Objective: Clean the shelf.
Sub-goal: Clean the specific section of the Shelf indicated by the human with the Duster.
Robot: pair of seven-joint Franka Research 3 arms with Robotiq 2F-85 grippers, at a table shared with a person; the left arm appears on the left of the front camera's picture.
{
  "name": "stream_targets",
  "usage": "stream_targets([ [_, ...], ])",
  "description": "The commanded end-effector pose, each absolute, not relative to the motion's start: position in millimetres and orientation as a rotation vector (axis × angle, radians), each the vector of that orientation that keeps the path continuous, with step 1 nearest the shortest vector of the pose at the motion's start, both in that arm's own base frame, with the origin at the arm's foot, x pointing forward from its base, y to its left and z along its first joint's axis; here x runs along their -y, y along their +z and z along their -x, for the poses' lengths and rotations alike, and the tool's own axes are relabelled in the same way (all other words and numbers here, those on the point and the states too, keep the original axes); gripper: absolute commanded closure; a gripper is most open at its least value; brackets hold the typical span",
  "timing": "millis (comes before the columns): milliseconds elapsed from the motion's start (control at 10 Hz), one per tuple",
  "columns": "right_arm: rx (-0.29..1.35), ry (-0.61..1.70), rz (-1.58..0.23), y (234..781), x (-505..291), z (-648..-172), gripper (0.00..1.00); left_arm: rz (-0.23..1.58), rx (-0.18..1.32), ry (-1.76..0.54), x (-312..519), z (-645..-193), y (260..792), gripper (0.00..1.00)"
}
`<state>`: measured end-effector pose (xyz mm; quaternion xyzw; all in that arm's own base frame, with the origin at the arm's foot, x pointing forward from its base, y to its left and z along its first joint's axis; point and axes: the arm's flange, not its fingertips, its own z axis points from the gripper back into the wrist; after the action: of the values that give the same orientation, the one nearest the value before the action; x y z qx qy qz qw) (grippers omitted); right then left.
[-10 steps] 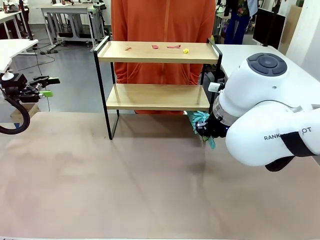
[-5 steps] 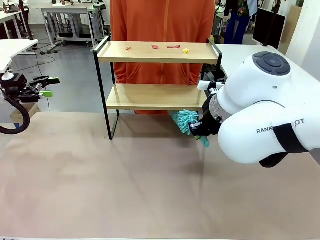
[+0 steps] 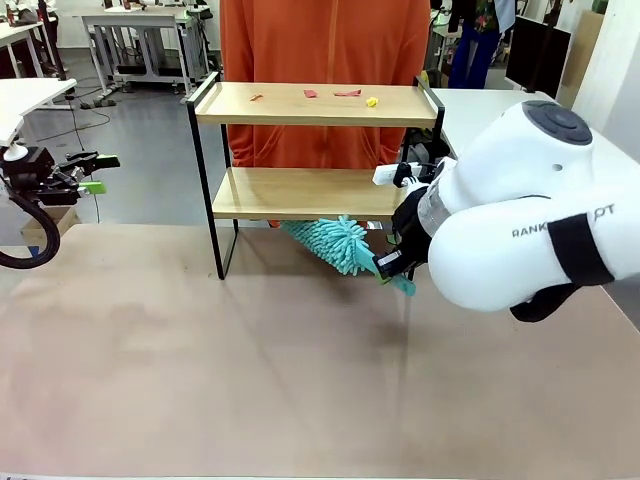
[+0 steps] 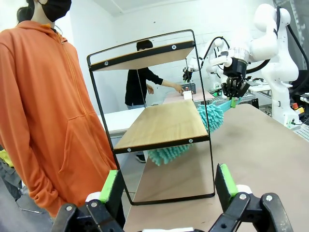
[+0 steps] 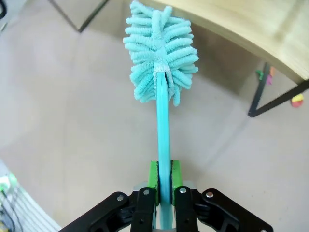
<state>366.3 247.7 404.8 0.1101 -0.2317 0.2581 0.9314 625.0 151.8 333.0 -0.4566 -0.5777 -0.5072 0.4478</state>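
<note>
The shelf point(image 3: 315, 105) stands at the table's far side, with small red scraps point(image 3: 347, 93) and a yellow bit point(image 3: 372, 101) on its top board. My right gripper point(image 3: 388, 266) is shut on the handle of a teal duster point(image 3: 330, 240). The duster's fluffy head lies low beneath the lower board's right half. In the right wrist view the gripper point(image 5: 163, 176) clamps the handle and the duster head point(image 5: 161, 53) points at the board's edge. My left gripper point(image 3: 95, 172) hangs open at the far left, off the table. In its own view the left gripper point(image 4: 166, 186) faces the shelf point(image 4: 164, 123).
A person in an orange hoodie point(image 3: 320, 40) stands right behind the shelf, one arm hanging at the side. A white table point(image 3: 480, 105) adjoins at the right rear. The brown tabletop point(image 3: 250, 370) lies bare in front of the shelf.
My right arm has swung the duster leftward. Its head, tucked by the arm before, now reaches out under the lower board. The left arm has not moved.
</note>
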Motion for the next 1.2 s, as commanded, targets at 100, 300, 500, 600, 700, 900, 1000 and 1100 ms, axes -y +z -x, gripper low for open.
stream_targets([
  [100, 0.424, 0.699, -0.295, 398.6, -158.6, -297.2, 0.87, 1.117, 1.430, -1.270, -150.5, -621.9, 334.4, 0.00],
  [300, 0.384, 0.756, -0.282, 404.7, -124.1, -272.1, 0.87, 1.117, 1.430, -1.270, -150.5, -621.9, 334.4, 0.00],
  [500, 0.366, 0.815, -0.257, 406.5, -93.4, -242.4, 0.87, 1.117, 1.430, -1.270, -150.5, -621.9, 334.4, 0.00],
  [600, 0.370, 0.864, -0.230, 404.3, -86.8, -220.1, 0.87, 1.117, 1.430, -1.270, -150.5, -621.9, 334.4, 0.00],
  [700, 0.384, 0.898, -0.211, 403.9, -81.8, -197.3, 0.87, 1.117, 1.430, -1.270, -150.5, -621.9, 334.4, 0.00],
  [900, 0.347, 0.891, -0.157, 399.3, -68.4, -161.4, 0.87, 1.117, 1.430, -1.270, -150.5, -621.9, 334.4, 0.00],
  [1000, 0.305, 0.905, -0.176, 390.3, -64.6, -146.4, 0.87, 1.117, 1.430, -1.270, -150.5, -621.9, 334.4, 0.00],
  [1100, 0.263, 0.923, -0.170, 379.5, -67.3, -133.8, 0.87, 1.117, 1.430, -1.270, -150.5, -621.9, 334.4, 0.00],
])
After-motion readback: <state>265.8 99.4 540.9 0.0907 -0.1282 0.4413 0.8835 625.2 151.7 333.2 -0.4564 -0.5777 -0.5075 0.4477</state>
